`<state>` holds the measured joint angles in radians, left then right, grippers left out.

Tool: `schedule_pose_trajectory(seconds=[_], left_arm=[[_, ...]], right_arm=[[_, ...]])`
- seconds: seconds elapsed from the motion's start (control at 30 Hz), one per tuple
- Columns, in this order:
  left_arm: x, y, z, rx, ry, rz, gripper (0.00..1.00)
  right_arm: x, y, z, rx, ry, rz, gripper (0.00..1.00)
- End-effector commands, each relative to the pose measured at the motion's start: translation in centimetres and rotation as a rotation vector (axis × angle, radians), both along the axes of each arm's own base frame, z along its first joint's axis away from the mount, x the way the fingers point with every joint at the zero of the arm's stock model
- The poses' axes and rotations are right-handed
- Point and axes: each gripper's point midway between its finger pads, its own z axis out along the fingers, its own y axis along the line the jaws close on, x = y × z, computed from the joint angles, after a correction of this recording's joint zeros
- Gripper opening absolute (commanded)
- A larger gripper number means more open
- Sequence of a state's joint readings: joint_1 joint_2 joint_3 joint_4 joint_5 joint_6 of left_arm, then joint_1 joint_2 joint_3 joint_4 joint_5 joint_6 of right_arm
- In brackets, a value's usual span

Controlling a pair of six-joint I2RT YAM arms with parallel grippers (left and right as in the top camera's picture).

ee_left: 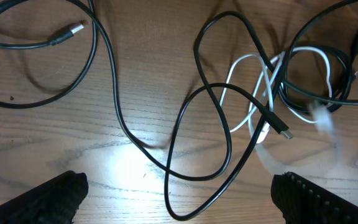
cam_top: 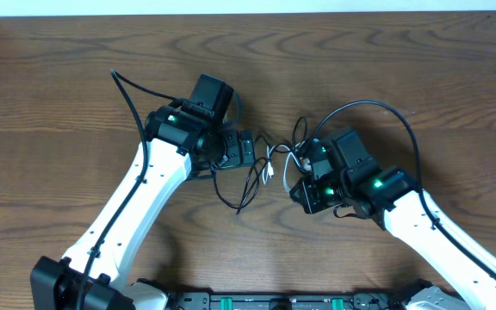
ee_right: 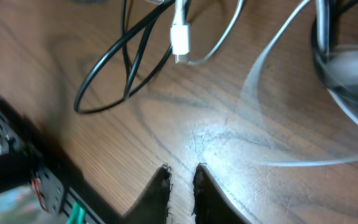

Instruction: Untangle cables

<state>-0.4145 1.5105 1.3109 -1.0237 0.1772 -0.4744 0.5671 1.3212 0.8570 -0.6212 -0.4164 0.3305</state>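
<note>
from above: the cables (cam_top: 261, 172) lie in a messy heap in the middle of the desk (cam_top: 58, 86). the left hand (cam_top: 244, 148) is just beside the heap on one side. the right hand (cam_top: 298, 181) is just beside it on the other side.

left wrist view: the left hand (ee_left: 179, 202) is wide open, with its fingers (ee_left: 48, 199) far apart and nothing in it. black cables (ee_left: 114, 87) loop and cross on the desk. a white cable (ee_left: 246, 58) is tangled in with them.

right wrist view: the right hand (ee_right: 180, 186) is almost closed, with only a thin slit between its fingers, and it holds nothing. a white plug (ee_right: 179, 38) and a black loop (ee_right: 104, 65) lie near it on the desk. the far corner is too blurry to tell.
</note>
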Motion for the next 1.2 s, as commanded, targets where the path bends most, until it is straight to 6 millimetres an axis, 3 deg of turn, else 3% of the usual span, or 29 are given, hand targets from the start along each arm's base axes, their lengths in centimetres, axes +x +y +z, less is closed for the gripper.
schedule_pose_trajectory(seconds=[0.0, 0.03, 0.07, 0.3, 0.53, 0.83, 1.03, 1.1, 1.17], left_arm=[[0.3, 0.0, 0.5, 0.004, -0.017, 0.001, 1.0], [0.3, 0.0, 0.5, 0.004, -0.017, 0.001, 1.0], [0.3, 0.0, 0.5, 0.004, -0.017, 0.001, 1.0], [0.3, 0.0, 0.5, 0.004, -0.017, 0.001, 1.0], [0.3, 0.0, 0.5, 0.004, -0.017, 0.001, 1.0], [0.3, 0.0, 0.5, 0.004, -0.017, 0.001, 1.0], [0.3, 0.0, 0.5, 0.004, -0.017, 0.001, 1.0], [0.3, 0.0, 0.5, 0.004, -0.017, 0.001, 1.0], [0.3, 0.0, 0.5, 0.004, -0.017, 0.001, 1.0]], right_arm=[[-0.6, 0.6, -0.1, -0.007, 0.009, 0.016, 0.33], [-0.6, 0.7, -0.1, -0.006, 0.007, 0.02, 0.46], [-0.5, 0.7, -0.1, -0.01, 0.001, 0.019, 0.52], [2.7, -2.6, -1.1, -0.205, -0.139, -0.111, 0.59], [3.8, -3.5, -2.7, -0.262, -0.109, -0.225, 0.55], [6.1, -6.3, -7.2, -0.363, -0.024, -0.377, 0.35], [9.1, -9.0, -6.9, -0.314, -0.032, -0.523, 0.33], [9.8, -8.5, -6.6, -0.272, -0.059, -0.46, 0.34], [9.7, -6.7, -6.2, -0.181, -0.063, -0.34, 0.37]])
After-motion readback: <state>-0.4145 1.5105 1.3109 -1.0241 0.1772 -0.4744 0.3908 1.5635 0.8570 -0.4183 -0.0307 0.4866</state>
